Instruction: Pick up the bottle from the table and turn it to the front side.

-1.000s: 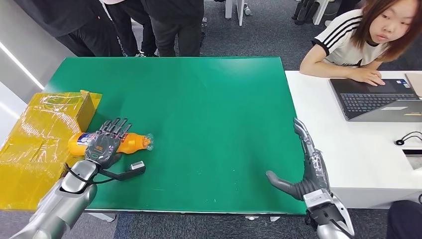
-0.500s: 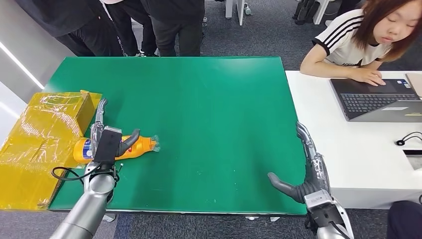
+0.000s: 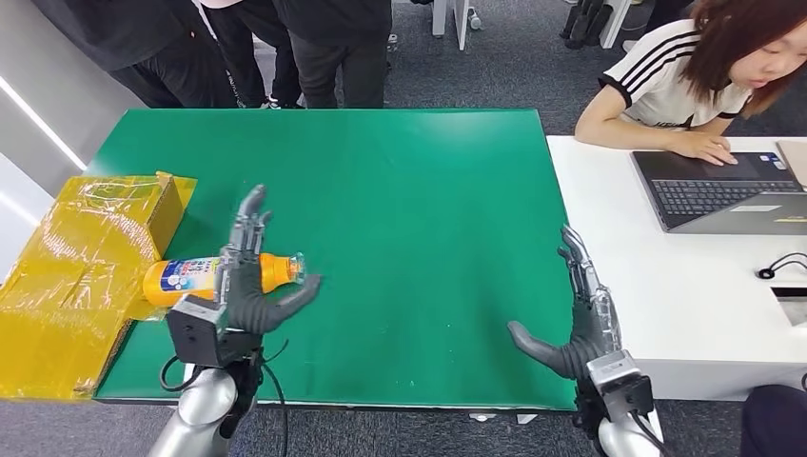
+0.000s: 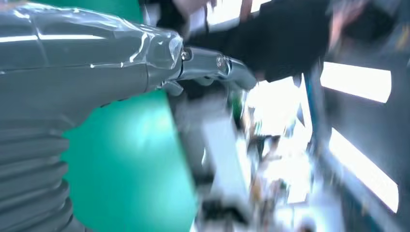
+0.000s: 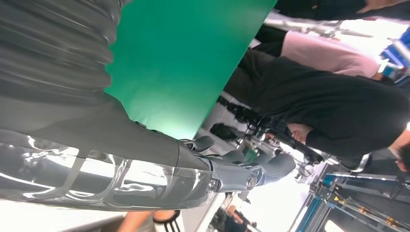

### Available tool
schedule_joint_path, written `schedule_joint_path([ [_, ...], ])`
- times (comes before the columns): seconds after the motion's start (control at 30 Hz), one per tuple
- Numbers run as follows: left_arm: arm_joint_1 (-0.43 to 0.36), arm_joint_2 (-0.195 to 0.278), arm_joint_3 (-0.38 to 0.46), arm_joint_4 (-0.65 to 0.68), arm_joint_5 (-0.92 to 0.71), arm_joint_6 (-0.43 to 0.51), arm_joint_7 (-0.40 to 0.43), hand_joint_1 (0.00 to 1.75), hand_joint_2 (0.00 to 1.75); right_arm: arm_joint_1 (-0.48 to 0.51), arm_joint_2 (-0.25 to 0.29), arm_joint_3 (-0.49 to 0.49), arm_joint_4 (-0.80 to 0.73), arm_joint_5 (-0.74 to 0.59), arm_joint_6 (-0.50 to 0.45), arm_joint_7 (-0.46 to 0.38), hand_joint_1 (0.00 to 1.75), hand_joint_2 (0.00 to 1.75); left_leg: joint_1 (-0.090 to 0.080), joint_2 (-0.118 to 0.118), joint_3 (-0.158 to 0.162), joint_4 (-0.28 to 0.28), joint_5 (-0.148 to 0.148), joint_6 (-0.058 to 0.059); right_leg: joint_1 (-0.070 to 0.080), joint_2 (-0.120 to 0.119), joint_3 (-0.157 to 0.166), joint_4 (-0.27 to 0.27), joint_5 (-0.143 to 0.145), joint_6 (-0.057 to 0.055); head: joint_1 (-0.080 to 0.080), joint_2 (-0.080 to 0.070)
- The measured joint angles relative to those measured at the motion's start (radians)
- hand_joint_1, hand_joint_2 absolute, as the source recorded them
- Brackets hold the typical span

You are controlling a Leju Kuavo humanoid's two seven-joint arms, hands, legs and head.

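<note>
An orange bottle (image 3: 195, 275) with a blue and white label lies on its side on the green table (image 3: 409, 209), its clear cap end (image 3: 297, 266) pointing right and its base against the yellow box (image 3: 76, 267). My left hand (image 3: 246, 282) stands upright just in front of the bottle's neck half, fingers spread upward, thumb stretched right, holding nothing. The left wrist view is blurred and shows that hand's thumb (image 4: 212, 67) over the table (image 4: 130, 159). My right hand (image 3: 580, 328) hovers open at the table's front right corner, also seen as the right hand (image 5: 232, 169) in its wrist view.
A white desk (image 3: 666, 286) adjoins the table on the right, with a laptop (image 3: 723, 190) and a seated person (image 3: 685, 76) at it. Several people (image 3: 285, 48) stand behind the far edge. A black cable (image 3: 271, 381) hangs by my left forearm.
My left hand has lifted off the bottle, turned from lying flat over it to standing upright, and drawn right and nearer. The bottle slid slightly right. The right hand barely moved.
</note>
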Motion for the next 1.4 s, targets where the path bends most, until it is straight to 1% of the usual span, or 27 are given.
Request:
schedule_joint_path([
  [0.03, 0.0, -0.016, -0.012, 0.007, 0.004, -0.039, 0.01, 0.0, 1.75, 0.002, 0.007, 0.009, 0.001, -0.012, -0.001, -0.007, 0.0, 1.75, 0.0, 0.0, 0.0, 0.0, 0.0, 0.0, 0.0, 0.0, 0.0, 0.0, 0.0, 0.0, 0.0, 0.0],
  [0.1, 0.0, -0.046, -0.036, 0.025, 0.016, -0.088, 0.019, 0.0, 1.75, 0.011, 0.027, 0.026, 0.0, -0.031, -0.004, -0.016, 0.0, 1.75, 0.0, 0.0, 0.0, 0.0, 0.0, 0.0, 0.0, 0.0, 0.0, 0.0, 0.0, 0.0, 0.0, 0.0],
  [0.2, 0.0, -0.076, -0.061, 0.047, 0.033, -0.111, 0.026, 0.0, 1.75, 0.033, 0.061, 0.05, -0.002, -0.05, -0.018, -0.018, 0.0, 1.75, 0.0, 0.001, 0.0, 0.0, 0.0, 0.0, 0.0, 0.002, 0.0, 0.0, 0.0, 0.0, 0.0, 0.0],
  [0.3, 0.001, -0.09, -0.068, 0.059, 0.071, -0.133, 0.038, 0.0, 1.75, 0.057, 0.091, 0.064, -0.005, -0.077, -0.026, -0.017, 0.0, 1.75, 0.001, 0.0, 0.0, 0.0, 0.0, 0.0, 0.0, 0.001, 0.0, 0.0, -0.001, -0.001, 0.0, 0.0],
  [0.43, 0.002, -0.093, -0.068, 0.073, 0.126, -0.16, 0.045, 0.0, 1.75, 0.1, 0.119, 0.066, -0.015, -0.103, -0.028, -0.014, 0.0, 1.75, 0.001, 0.0, 0.0, -0.001, 0.0, 0.0, 0.001, 0.001, 0.0, 0.0, -0.001, 0.0, 0.0, 0.0],
  [0.6, 0.003, -0.092, -0.067, 0.085, 0.136, -0.166, 0.042, 0.0, 1.75, 0.132, 0.138, 0.066, -0.026, -0.109, -0.021, -0.014, 0.0, 1.75, 0.0, 0.001, 0.0, -0.001, 0.0, 0.0, 0.0, 0.001, 0.0, 0.0, -0.001, 0.0, 0.0, 0.0],
  [0.77, 0.003, -0.092, -0.064, 0.094, 0.146, -0.162, 0.036, 0.0, 1.75, 0.138, 0.149, 0.066, -0.028, -0.108, -0.019, -0.013, 0.0, 1.75, 0.0, 0.001, 0.0, -0.001, 0.0, 0.0, 0.0, 0.001, 0.0, 0.0, -0.001, 0.0, 0.0, 0.0],
  [1.13, 0.002, -0.092, -0.016, 0.106, 0.177, -0.162, 0.018, 0.0, 1.75, 0.139, 0.167, 0.064, -0.027, -0.098, -0.019, -0.014, 0.0, 1.75, 0.0, 0.0, 0.0, -0.001, 0.0, 0.0, 0.0, 0.001, 0.0, 0.0, -0.001, 0.0, 0.0, 0.0],
  [1.4, 0.001, -0.092, -0.008, 0.11, 0.181, -0.165, 0.009, 0.0, 1.75, 0.139, 0.18, 0.064, -0.027, -0.085, -0.023, -0.01, 0.0, 1.75, 0.0, 0.0, 0.0, -0.001, 0.0, 0.0, 0.0, 0.001, 0.0, 0.0, -0.001, 0.0, 0.0, 0.0],
])
